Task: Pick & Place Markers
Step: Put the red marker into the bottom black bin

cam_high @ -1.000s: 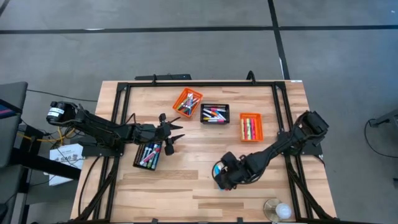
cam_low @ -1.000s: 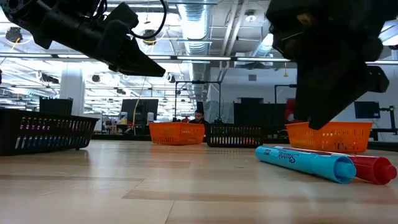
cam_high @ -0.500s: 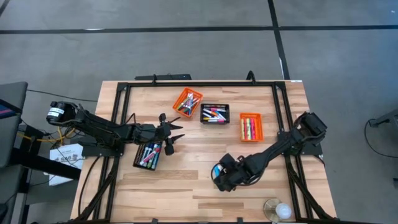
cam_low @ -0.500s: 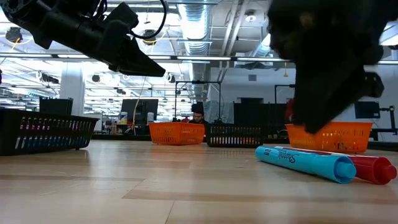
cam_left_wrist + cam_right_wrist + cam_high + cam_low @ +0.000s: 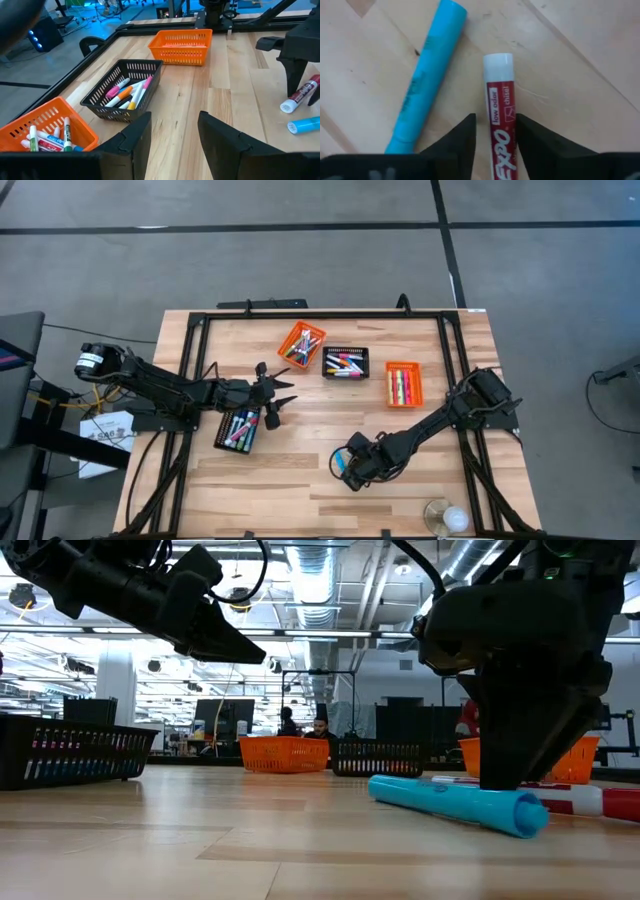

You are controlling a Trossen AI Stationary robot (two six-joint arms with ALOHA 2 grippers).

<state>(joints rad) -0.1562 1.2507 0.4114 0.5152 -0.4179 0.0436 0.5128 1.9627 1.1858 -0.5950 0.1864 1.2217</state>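
Grey concrete floor (image 5: 300,260) w/ dark seam lines is surrounding the wooden table (image 5: 300,480). Beyond it, at 12 o'clock, ceiling ducts (image 5: 330,570) and strip lights are showing; two people (image 5: 318,727) are sitting by monitors (image 5: 222,715).

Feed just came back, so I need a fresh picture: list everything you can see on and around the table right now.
Orange baskets: two, holding markers; far middle and far right.
Black baskets: two, holding markers; far middle, between the orange ones, and left by the left gripper.
Blue marker: one, loose on the wood, near side.
Red marker: one, white-ended, lying beside the blue one.
Clear round object: one, near right edge.
People: two, in the room behind.
Left gripper: open, raised beside the left black basket.
Right gripper: down over the red marker, fingers either side of it, not closed.
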